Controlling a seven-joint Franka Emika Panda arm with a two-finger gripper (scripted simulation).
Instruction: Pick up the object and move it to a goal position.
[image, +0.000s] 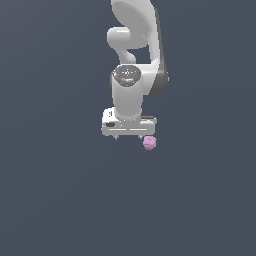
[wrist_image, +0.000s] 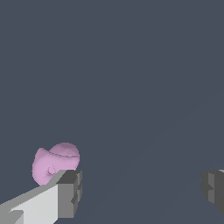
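Trouble looks likely: the white robot gripper (image: 129, 135) has its grey-tipped fingers (wrist_image: 70, 192) spread wide and empty, with the tiny pink-lilac lumpy blob (wrist_image: 56, 162) just beside one fingertip, outside the gap. Descending now could knock it across the dark tabletop (image: 60, 200).

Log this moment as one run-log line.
phase: approach | hand: open, empty | blob: beside one finger, outside the gap | grasp: not yet
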